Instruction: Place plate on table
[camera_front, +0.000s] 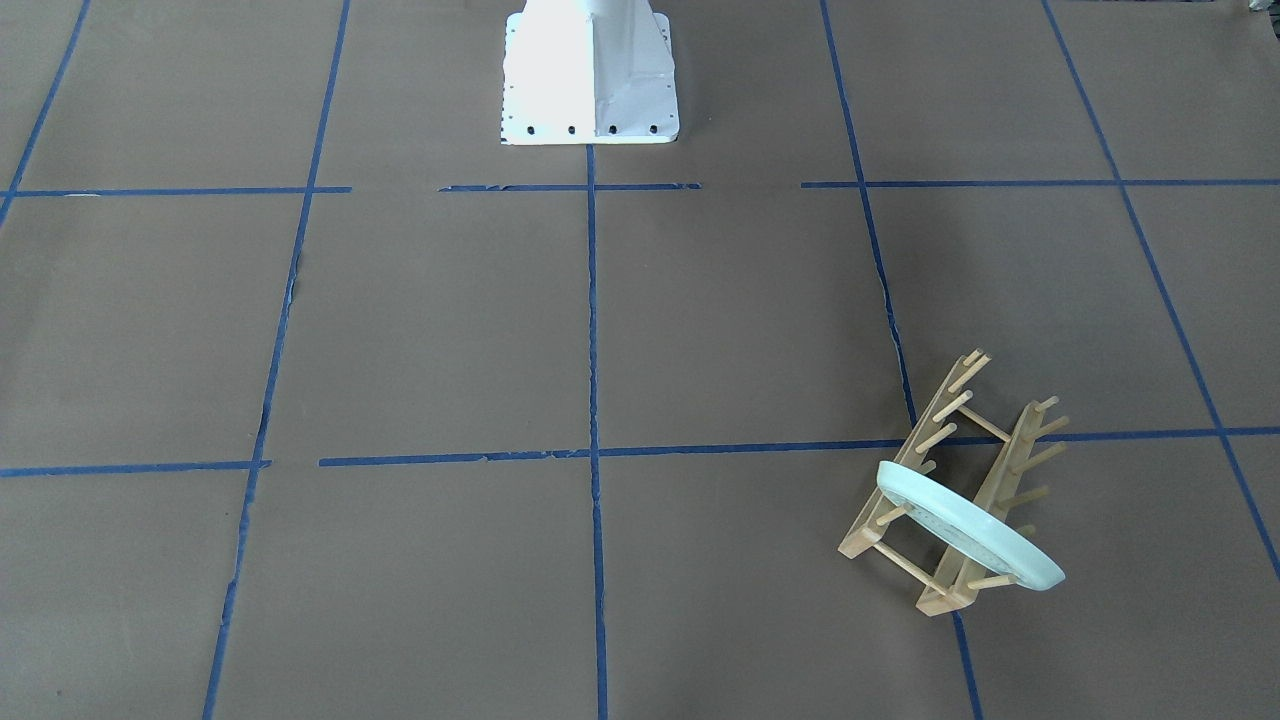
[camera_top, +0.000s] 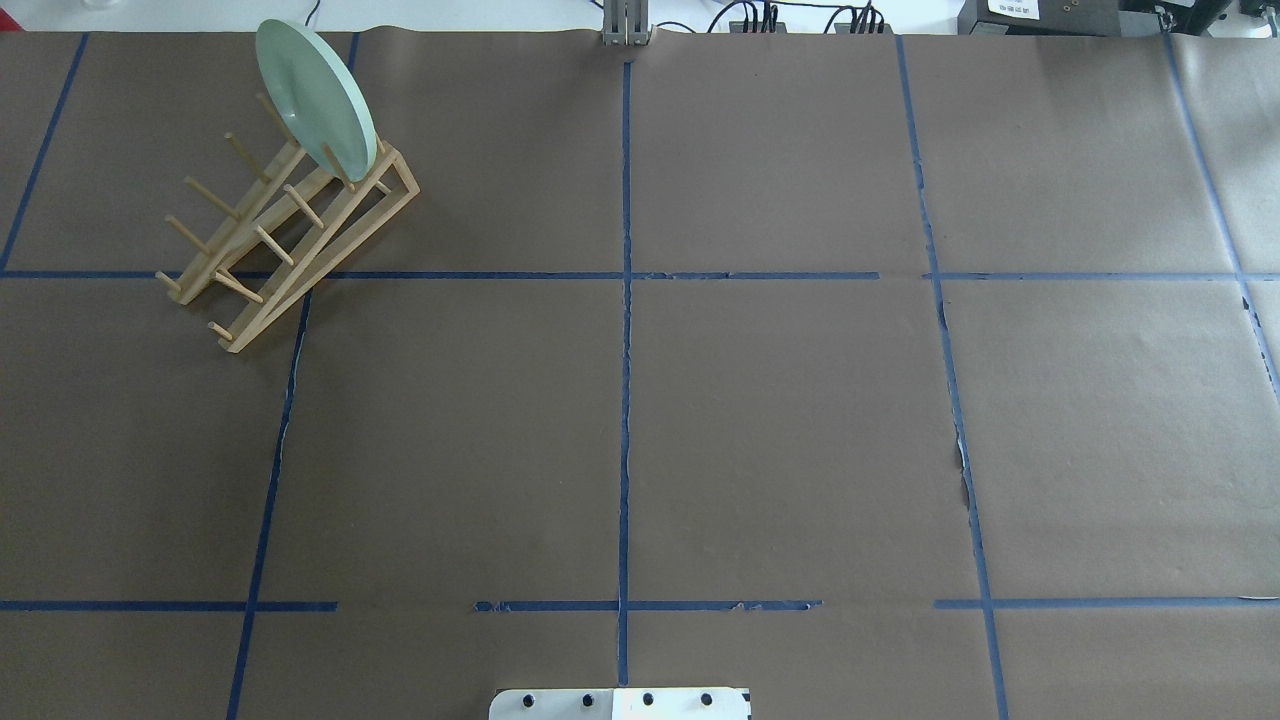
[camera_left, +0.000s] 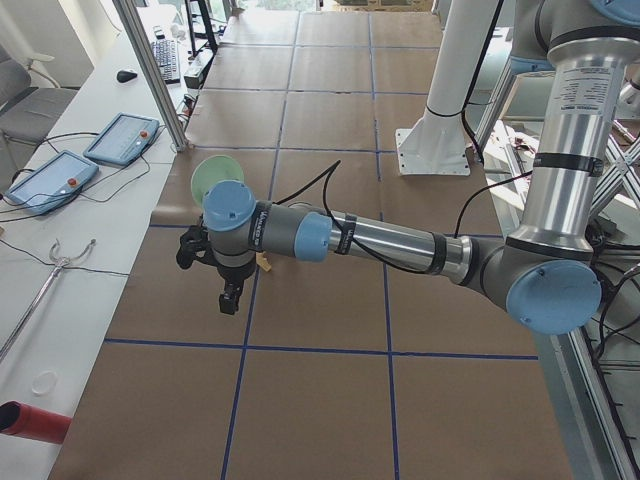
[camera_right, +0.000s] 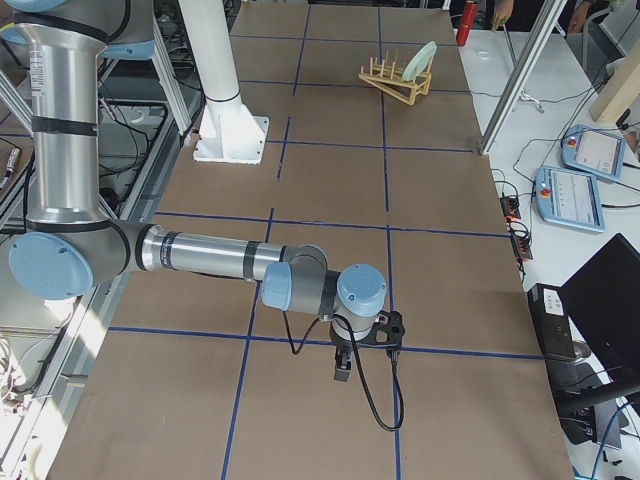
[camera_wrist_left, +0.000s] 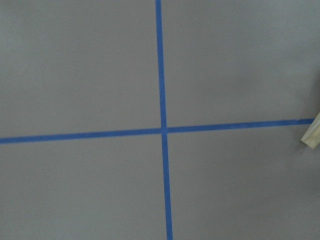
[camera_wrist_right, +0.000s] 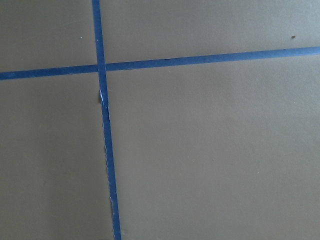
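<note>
Mint-green plate (camera_front: 968, 528) standing on edge between the pegs of a light wooden rack (camera_front: 940, 470), tilted, at the rack's end farthest from the robot. Carried by the rack, off the brown paper of the desk (camera_top: 780, 420). Far corner on the robot's left side, with the rack lying slantwise over a crossing of blue tape lines (camera_top: 625, 350). Touched by neither hand in the front-facing and overhead views (of the robot, just the white base (camera_front: 588, 75) there).

Left hand (camera_left: 230, 300), seen only from the desk's left end: pointing down, hanging above the paper just beside a tape line, with the plate's rim peeking out behind the wrist. Holding nothing, but too small and dark to judge the opening. Left wrist view: straight down on a tape crossing, with a corner of pale wood (camera_wrist_left: 312, 135) at the right edge.

Right hand (camera_right: 342, 372), seen only from the desk's right end: pointing down above the paper near a tape line, well apart from the rack and plate at the far end. Opening likewise impossible to judge. Right wrist view: brown paper and another tape crossing.
</note>
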